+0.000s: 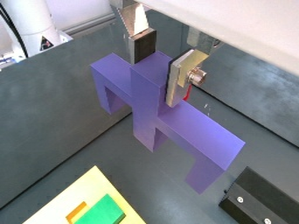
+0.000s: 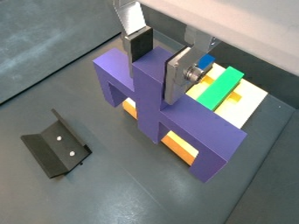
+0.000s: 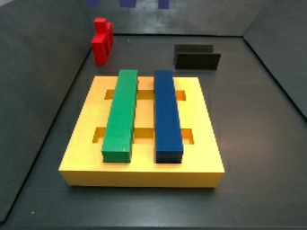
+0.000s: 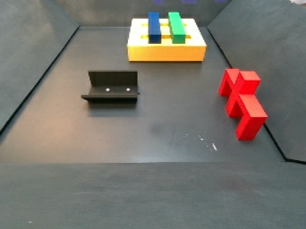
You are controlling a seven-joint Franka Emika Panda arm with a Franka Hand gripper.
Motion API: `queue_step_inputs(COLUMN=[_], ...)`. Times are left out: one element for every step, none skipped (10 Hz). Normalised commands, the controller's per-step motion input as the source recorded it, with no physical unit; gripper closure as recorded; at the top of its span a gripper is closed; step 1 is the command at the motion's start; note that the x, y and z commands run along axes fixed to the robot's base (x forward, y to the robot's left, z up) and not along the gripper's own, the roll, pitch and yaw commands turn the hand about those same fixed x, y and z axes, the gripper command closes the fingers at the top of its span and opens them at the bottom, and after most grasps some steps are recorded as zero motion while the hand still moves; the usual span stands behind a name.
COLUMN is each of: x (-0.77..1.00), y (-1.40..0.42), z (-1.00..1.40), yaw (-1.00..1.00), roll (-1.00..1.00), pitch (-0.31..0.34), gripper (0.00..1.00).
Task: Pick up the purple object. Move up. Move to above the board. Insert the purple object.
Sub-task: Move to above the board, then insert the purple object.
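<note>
- Gripper [image 2: 158, 59]: pinching the purple object [image 2: 163, 114] in both wrist views, carrying it aloft.
- Step: travelling toward above the board [image 2: 247, 107]; green bar [image 2: 219, 88] and blue bar [image 3: 168, 114] already seated.
- Next: centring over a free slot, then lowering.

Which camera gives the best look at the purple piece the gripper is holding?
A wrist view: the purple object fills the frame, clamped by the gripper. Both wrist views show it. One side view catches only its bottom edge; the remaining side view misses it.

A lab test rig, this. Dark walled floor [image 4: 143, 125], bolted fixture [image 4: 111, 88], gripper [image 2: 160, 61] clamping the purple object [image 2: 163, 109].
</note>
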Motion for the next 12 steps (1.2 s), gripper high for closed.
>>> queue_step_inputs(x=[0.02,0.4,0.4,0.47,0.54,0.3,0.15,0.07,0.0,0.05,0.0,0.24], y=[0.0,-1.4,-1.4,-1.4,-1.4,-0.75,-0.3,-0.17,0.0,-0.03,-0.17,-0.37], z=[0.18,0.39,0.36,0.34,0.35,0.2,0.09,0.06,-0.02,-0.1,-0.2,-0.23], yaw=[0.0,-0.13,-0.13,-0.05,-0.03,-0.01,0.0,0.0,0.0,0.0,0.0,0.06], roll=[-0.04,-0.09,-0.08,0.02,-0.01,0.01,0.01,0.01,0.0,0.01,0.12,0.19], pitch=[0.059,0.098,0.1,0.173,0.194,0.192,0.132,0.073,0.0,0.0,-0.026,0.0], gripper=[1.0,1.0,1.0,1.0,1.0,1.0,1.0,1.0,1.0,1.0,1.0,1.0])
